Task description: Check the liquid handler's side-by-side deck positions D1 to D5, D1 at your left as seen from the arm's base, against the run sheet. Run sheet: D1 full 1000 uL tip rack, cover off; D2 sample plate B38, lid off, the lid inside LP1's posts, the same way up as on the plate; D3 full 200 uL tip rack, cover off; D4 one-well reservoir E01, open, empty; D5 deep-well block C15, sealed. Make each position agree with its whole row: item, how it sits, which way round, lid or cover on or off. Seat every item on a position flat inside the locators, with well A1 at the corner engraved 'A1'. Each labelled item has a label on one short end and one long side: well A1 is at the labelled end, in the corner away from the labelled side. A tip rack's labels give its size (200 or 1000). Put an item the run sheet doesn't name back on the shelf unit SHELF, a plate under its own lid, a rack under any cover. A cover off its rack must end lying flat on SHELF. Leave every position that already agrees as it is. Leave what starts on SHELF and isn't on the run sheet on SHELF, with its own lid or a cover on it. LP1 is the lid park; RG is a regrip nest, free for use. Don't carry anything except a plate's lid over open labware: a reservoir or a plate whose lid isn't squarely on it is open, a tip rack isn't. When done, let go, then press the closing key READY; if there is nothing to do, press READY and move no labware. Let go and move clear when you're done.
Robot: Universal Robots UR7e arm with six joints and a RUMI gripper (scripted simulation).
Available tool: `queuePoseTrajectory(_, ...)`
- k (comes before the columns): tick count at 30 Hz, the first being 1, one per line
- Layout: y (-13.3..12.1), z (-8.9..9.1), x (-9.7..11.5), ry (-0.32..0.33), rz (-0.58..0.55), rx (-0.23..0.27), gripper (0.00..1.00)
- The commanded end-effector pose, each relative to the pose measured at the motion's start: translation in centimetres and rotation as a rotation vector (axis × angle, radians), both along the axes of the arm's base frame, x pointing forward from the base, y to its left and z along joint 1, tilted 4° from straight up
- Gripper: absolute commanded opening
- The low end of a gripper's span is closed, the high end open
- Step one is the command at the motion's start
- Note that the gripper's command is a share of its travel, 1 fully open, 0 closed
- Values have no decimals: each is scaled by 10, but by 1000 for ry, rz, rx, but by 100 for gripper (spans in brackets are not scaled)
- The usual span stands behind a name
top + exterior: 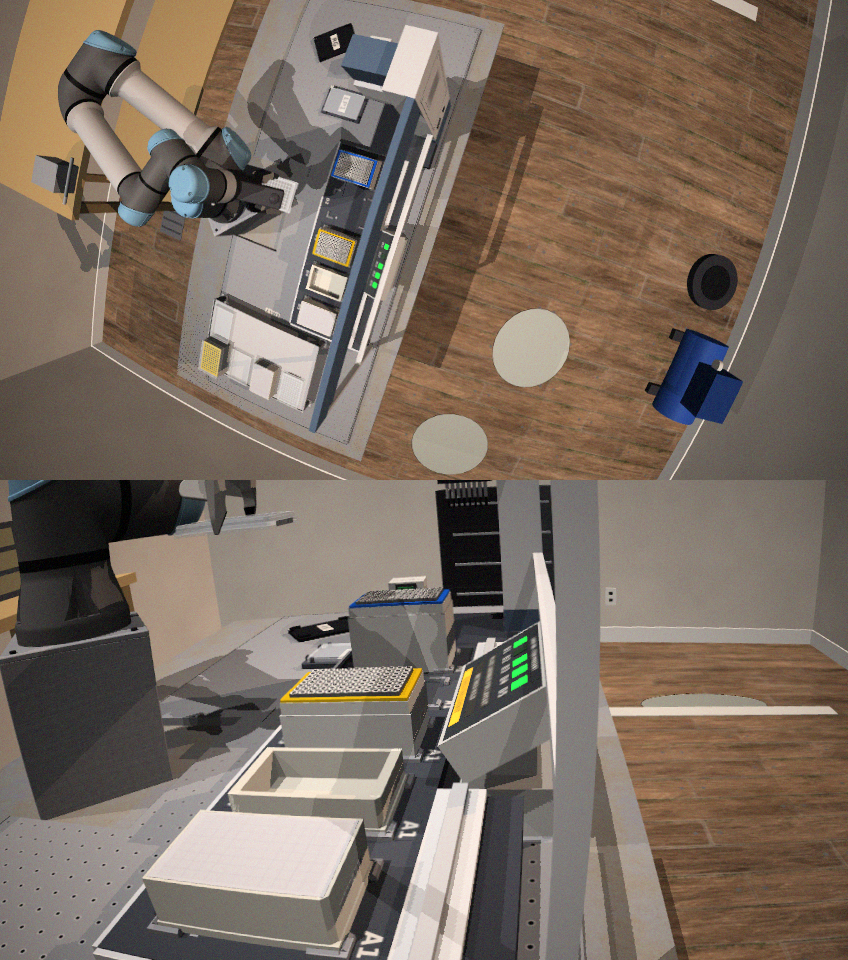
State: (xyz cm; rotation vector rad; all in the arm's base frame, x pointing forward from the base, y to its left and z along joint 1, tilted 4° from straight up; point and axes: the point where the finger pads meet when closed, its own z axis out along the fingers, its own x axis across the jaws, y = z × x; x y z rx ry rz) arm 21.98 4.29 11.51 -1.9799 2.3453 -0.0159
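White, thin and flat, a plate w/ a well grid [284, 193] sits clamped in the claw [274, 196], carried high over bare desk [261, 267] beside the deck, prob. so it never passes above open labware. Rightward sit the blue-rimmed tip rack [355, 167], a vacant D2 slot [345, 206], the yellow-rimmed rack [334, 246], open reservoir [326, 281] and sealed block [316, 317].

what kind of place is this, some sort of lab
Most likely an automated lab bench: a liquid handler deck holds tip racks, an open reservoir and a sealed block, with a keypad panel alongside. The gripper carries a flat plate-like item.
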Motion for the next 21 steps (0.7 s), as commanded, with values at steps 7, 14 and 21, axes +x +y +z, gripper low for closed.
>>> queuePoseTrajectory(7, 0, 0, 0, -1, 0, 0, 0)
queuePoseTrajectory(14, -3, 1, 14, -1, 0, 0, 0)
queuePoseTrajectory(21, -5, 2, 30, -1, 0, 0, 0)
